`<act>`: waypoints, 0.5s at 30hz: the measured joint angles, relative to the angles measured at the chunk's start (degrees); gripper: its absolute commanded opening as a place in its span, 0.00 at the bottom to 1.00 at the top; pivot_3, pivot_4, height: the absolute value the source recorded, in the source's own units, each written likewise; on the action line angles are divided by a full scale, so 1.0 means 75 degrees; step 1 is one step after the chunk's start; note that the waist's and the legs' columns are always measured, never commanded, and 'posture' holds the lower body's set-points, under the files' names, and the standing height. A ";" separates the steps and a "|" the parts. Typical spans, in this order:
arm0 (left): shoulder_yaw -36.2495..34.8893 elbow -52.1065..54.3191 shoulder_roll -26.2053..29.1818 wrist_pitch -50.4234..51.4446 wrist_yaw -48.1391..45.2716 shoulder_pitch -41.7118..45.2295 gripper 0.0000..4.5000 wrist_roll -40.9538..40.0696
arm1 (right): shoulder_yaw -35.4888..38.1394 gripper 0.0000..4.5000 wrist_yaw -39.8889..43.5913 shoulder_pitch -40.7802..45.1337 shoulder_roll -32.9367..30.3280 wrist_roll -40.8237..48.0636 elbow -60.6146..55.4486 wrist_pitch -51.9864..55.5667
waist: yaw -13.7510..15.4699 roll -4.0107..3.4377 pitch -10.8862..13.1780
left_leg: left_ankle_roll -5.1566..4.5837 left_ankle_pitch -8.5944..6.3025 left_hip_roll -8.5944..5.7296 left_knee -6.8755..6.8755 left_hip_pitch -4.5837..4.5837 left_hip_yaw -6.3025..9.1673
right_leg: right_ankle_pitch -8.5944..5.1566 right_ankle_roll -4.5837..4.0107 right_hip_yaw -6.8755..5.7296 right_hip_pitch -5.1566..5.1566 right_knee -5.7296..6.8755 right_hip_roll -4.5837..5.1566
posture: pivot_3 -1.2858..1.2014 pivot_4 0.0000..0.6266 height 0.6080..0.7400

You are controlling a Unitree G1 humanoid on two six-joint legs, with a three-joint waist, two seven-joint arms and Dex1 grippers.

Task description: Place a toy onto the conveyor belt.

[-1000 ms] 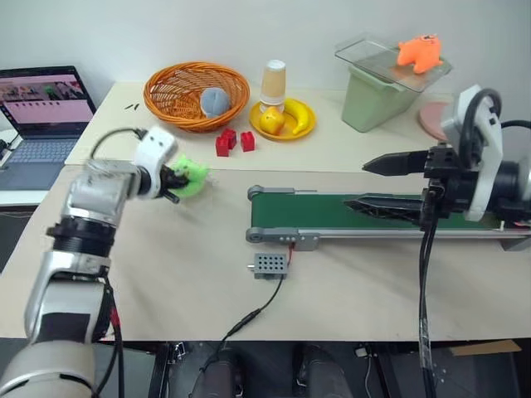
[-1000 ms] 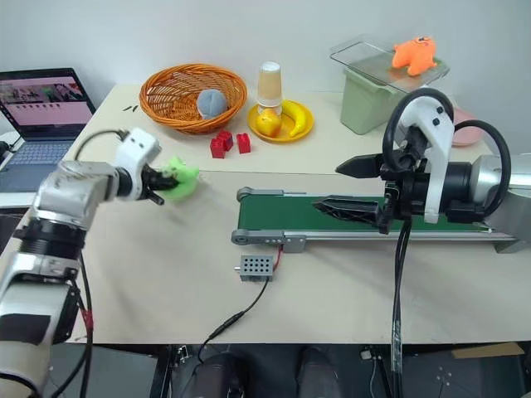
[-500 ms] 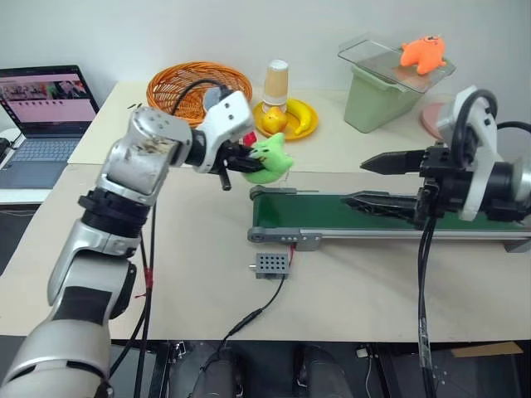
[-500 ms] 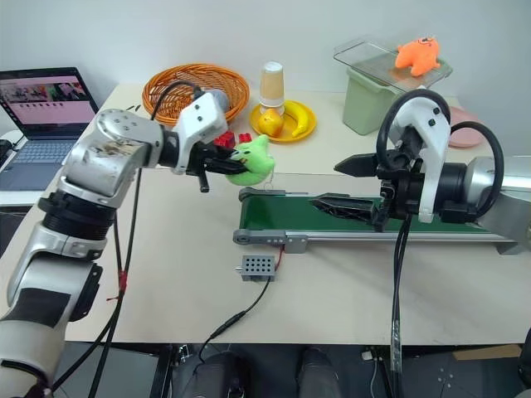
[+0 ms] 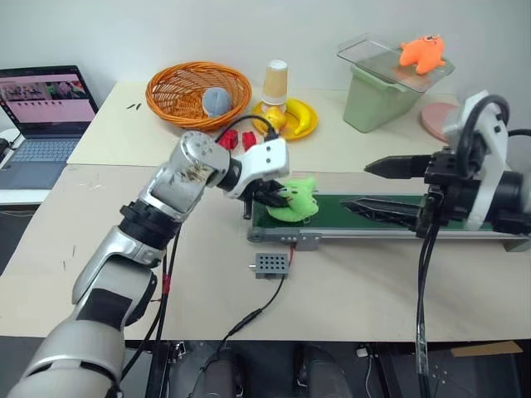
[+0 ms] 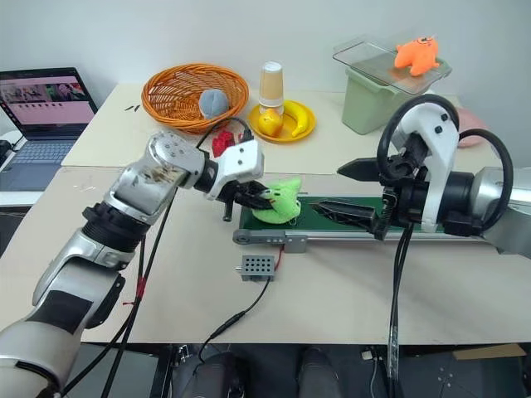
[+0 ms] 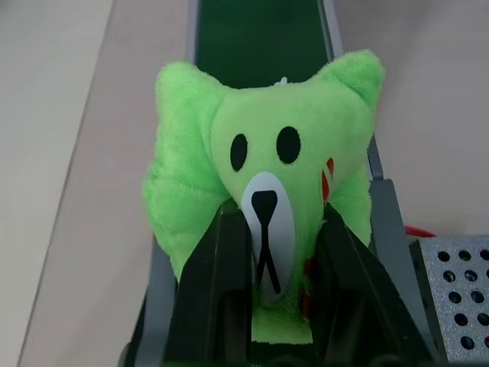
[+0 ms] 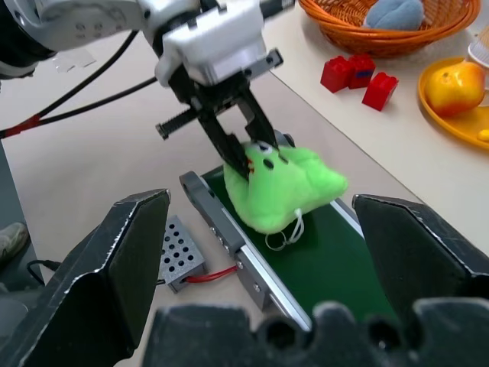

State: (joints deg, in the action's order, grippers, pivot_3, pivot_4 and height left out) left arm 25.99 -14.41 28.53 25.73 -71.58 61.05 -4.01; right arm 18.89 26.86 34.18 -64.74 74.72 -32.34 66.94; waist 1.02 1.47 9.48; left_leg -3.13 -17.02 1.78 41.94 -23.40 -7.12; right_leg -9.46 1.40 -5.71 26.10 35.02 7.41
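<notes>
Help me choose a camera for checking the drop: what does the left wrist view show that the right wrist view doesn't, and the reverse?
Only the left wrist view: the green plush toy's face head-on, with eyes and nose, and the belt running away behind it.

Only the right wrist view: the whole left claw, the open right claw's fingers, the red blocks and the wicker basket.

Both: the toy pinched by the left claw over the conveyor belt's end, and the grey control box.
</notes>
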 measured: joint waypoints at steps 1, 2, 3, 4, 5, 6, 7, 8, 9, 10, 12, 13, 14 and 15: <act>0.0000 -0.0005 0.0000 -0.0090 -0.0002 -0.0031 0.20 0.0048 | 0.0040 1.00 -0.0053 -0.0050 -0.0062 0.0075 -0.0006 0.0000 | -0.0001 0.0000 0.0000 | -0.0001 -0.0001 0.0002 0.0000 -0.0001 0.0000 | 0.0000 0.0000 0.0000 0.0000 0.0000 0.0000 | 0.52 0.24 0.96; 0.0002 -0.0004 0.0001 -0.0149 -0.0012 -0.0045 0.26 0.0087 | 0.0074 1.00 -0.0119 -0.0110 -0.0089 0.0132 -0.0017 0.0000 | -0.0002 0.0000 0.0000 | -0.0003 -0.0002 0.0003 0.0000 0.0000 0.0001 | 0.0000 0.0000 0.0000 0.0000 0.0000 0.0000 | 0.52 0.24 0.96; 0.0002 -0.0003 0.0002 -0.0212 -0.0037 -0.0058 0.32 0.0110 | 0.0077 1.00 -0.0174 -0.0138 -0.0094 0.0177 -0.0021 0.0000 | -0.0003 0.0000 0.0000 | -0.0004 -0.0002 0.0002 0.0001 -0.0001 0.0000 | 0.0000 0.0000 0.0003 0.0000 0.0000 0.0001 | 0.52 0.24 0.96; 0.0002 -0.0001 0.0002 -0.0228 -0.0060 -0.0073 0.34 0.0128 | 0.0077 1.00 -0.0217 -0.0146 -0.0098 0.0224 -0.0027 0.0000 | -0.0003 0.0000 0.0000 | -0.0004 -0.0003 0.0002 0.0001 0.0001 0.0000 | 0.0000 0.0000 0.0005 0.0000 0.0000 0.0001 | 0.52 0.24 0.96; 0.0002 0.0000 -0.0001 -0.0227 -0.0070 -0.0087 0.43 0.0141 | 0.0079 1.00 -0.0254 -0.0152 -0.0117 0.0278 -0.0031 0.0000 | -0.0004 0.0000 0.0000 | -0.0005 -0.0003 0.0003 0.0003 0.0001 0.0000 | 0.0000 0.0000 0.0006 0.0000 -0.0001 0.0001 | 0.52 0.24 0.96; 0.0001 0.0001 -0.0019 -0.0214 -0.0084 -0.0097 0.51 0.0139 | 0.0085 1.00 -0.0287 -0.0161 -0.0141 0.0320 -0.0040 -0.0001 | -0.0007 0.0000 0.0000 | -0.0005 -0.0003 0.0003 0.0004 0.0002 0.0000 | 0.0000 0.0000 0.0006 0.0000 -0.0001 0.0001 | 0.52 0.24 0.96; -0.0003 0.0008 -0.0056 -0.0188 -0.0091 -0.0098 0.59 0.0136 | 0.0089 1.00 -0.0298 -0.0170 -0.0162 0.0354 -0.0041 -0.0001 | -0.0010 0.0000 0.0000 | -0.0006 -0.0004 0.0003 0.0005 0.0002 0.0000 | 0.0000 0.0000 0.0007 0.0000 -0.0003 0.0001 | 0.52 0.24 0.96; -0.0006 0.0030 -0.0101 -0.0139 -0.0091 -0.0098 0.68 0.0127 | 0.0090 1.00 -0.0315 -0.0177 -0.0171 0.0391 -0.0040 -0.0002 | -0.0013 0.0000 0.0000 | -0.0007 -0.0004 0.0004 0.0005 0.0002 0.0000 | 0.0000 0.0000 0.0008 -0.0001 -0.0003 0.0001 | 0.52 0.24 0.96; -0.0012 0.0052 -0.0138 -0.0070 -0.0089 -0.0098 0.75 0.0106 | 0.0089 1.00 -0.0327 -0.0180 -0.0172 0.0409 -0.0042 -0.0003 | -0.0017 0.0000 0.0000 | -0.0008 -0.0005 0.0004 0.0005 0.0002 0.0000 | 0.0000 0.0000 0.0009 -0.0001 -0.0003 0.0001 | 0.52 0.24 0.96; -0.0026 0.0077 -0.0171 0.0005 -0.0084 -0.0098 0.83 0.0072 | 0.0089 1.00 -0.0338 -0.0182 -0.0175 0.0414 -0.0041 -0.0005 | -0.0020 0.0000 0.0000 | -0.0009 -0.0005 0.0003 0.0005 0.0002 0.0000 | 0.0000 0.0000 0.0009 0.0000 -0.0003 0.0001 | 0.52 0.24 0.96; -0.0062 0.0136 -0.0222 0.0155 -0.0052 -0.0097 0.98 0.0040 | 0.0089 1.00 -0.0359 -0.0182 -0.0197 0.0413 -0.0036 -0.0008 | -0.0023 0.0000 0.0000 | -0.0009 -0.0005 0.0004 0.0005 0.0001 0.0000 | 0.0000 0.0000 0.0010 0.0000 -0.0002 0.0001 | 0.52 0.24 0.96; -0.0099 0.0144 -0.0259 0.0214 -0.0008 -0.0096 0.99 0.0036 | 0.0089 1.00 -0.0364 -0.0182 -0.0207 0.0412 -0.0034 -0.0011 | -0.0023 0.0000 0.0000 | -0.0009 -0.0005 0.0004 0.0005 0.0001 0.0000 | 0.0000 0.0000 0.0009 0.0000 -0.0002 0.0001 | 0.52 0.24 0.96; -0.0132 0.0144 -0.0281 0.0251 0.0042 -0.0094 0.99 0.0035 | 0.0089 1.00 -0.0363 -0.0182 -0.0212 0.0412 -0.0036 -0.0018 | -0.0023 0.0000 0.0000 | -0.0009 -0.0005 0.0004 0.0005 0.0001 0.0000 | 0.0000 0.0000 0.0010 0.0000 -0.0003 0.0001 | 0.52 0.24 0.96; -0.0193 0.0144 -0.0308 0.0278 0.0105 -0.0088 0.99 0.0034 | 0.0089 1.00 -0.0362 -0.0182 -0.0212 0.0410 -0.0035 -0.0026 | -0.0023 0.0000 0.0000 | -0.0009 -0.0005 0.0004 0.0005 0.0001 0.0000 | 0.0000 0.0000 0.0009 0.0000 -0.0003 0.0001 | 0.52 0.24 0.96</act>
State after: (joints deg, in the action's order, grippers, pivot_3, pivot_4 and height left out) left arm 24.54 -13.33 26.23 27.81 -70.79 60.39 -3.76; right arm 19.56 24.15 32.82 -66.34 77.80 -32.60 66.75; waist 0.84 1.48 9.48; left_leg -3.20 -17.06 1.81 41.98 -23.39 -7.12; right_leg -9.46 1.40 -5.64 26.10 35.00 7.42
